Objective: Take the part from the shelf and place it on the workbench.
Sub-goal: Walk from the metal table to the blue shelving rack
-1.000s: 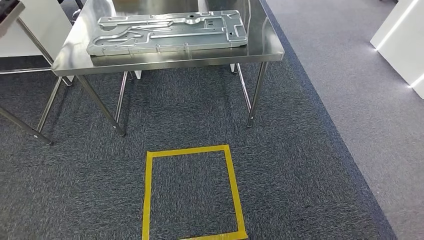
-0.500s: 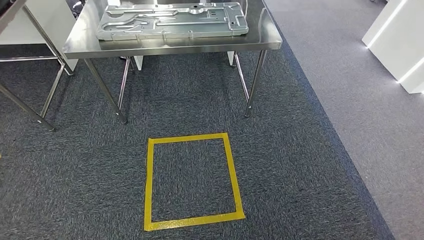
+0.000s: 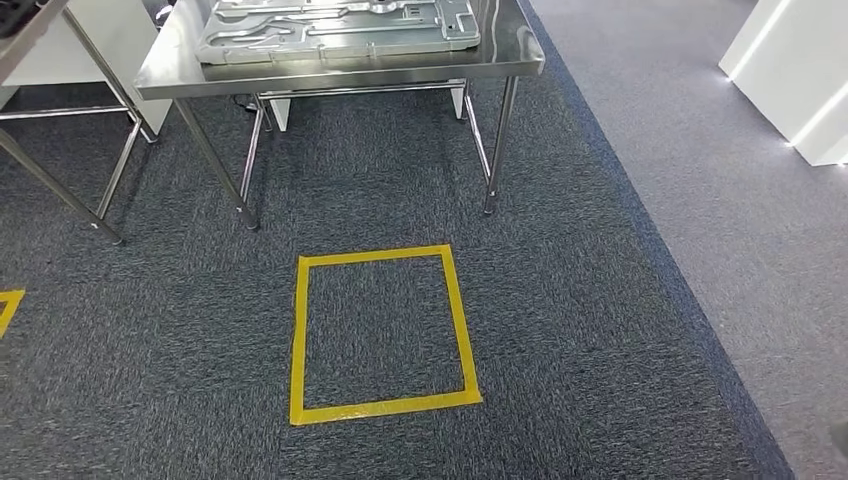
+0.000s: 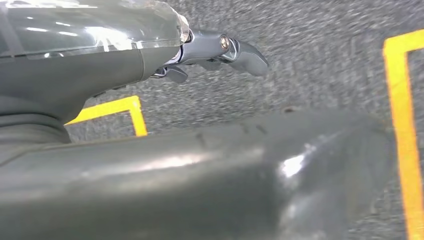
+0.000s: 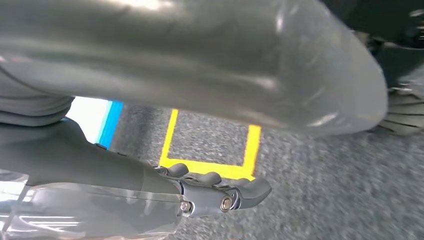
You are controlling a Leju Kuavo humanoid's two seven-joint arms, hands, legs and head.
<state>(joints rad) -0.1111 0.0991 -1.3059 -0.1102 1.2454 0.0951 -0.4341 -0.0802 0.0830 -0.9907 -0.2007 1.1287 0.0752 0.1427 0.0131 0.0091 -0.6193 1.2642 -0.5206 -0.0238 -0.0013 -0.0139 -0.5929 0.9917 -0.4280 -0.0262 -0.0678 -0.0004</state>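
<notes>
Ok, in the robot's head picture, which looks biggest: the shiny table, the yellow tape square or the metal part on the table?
1. Steel workbench, cut off at the picture's top.
2. Yellow tape square; it lies nearer the camera, so true size is unsure.
3. Metal part, also cut off.

Workshop or test lab: steel workbench [image 3: 340, 75], grey carpet [image 3: 600, 330], yellow tape square [image 3: 380, 335] marking floor.

Bright, table [image 3: 340, 75] glare, wrist pics blurry

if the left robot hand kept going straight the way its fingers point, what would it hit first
Probably just the carpet. The left robot hand hangs with nothing in it, and past its fingertips lies grey carpet, with yellow tape off to one side. Depth is unclear in this blurred view.
</notes>
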